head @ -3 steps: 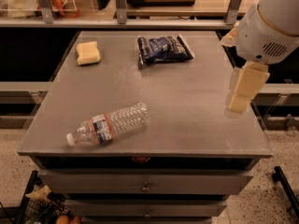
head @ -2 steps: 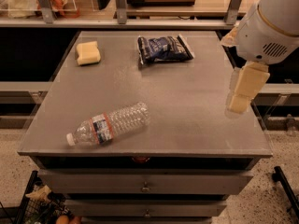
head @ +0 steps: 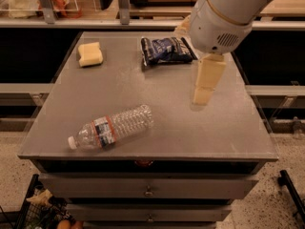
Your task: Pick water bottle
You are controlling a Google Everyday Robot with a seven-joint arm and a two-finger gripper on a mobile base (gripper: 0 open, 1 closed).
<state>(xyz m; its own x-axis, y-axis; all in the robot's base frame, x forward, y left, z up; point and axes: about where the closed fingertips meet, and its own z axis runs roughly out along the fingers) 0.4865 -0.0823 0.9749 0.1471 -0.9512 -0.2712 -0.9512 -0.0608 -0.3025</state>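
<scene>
Leftward the gripper point(head: 202, 97) has moved since a second ago, from the table's right edge to above its middle-right; the water bottle point(head: 112, 129) has not stirred. It lies on its side near the front-left of the grey table point(head: 228, 132), white cap toward that corner, well apart from the gripper. The gripper hangs over the tabletop, apparently carrying nothing; it is fully open. A yellow sponge point(head: 90, 54) and a dark snack bag point(head: 165, 49) sit near the back.
</scene>
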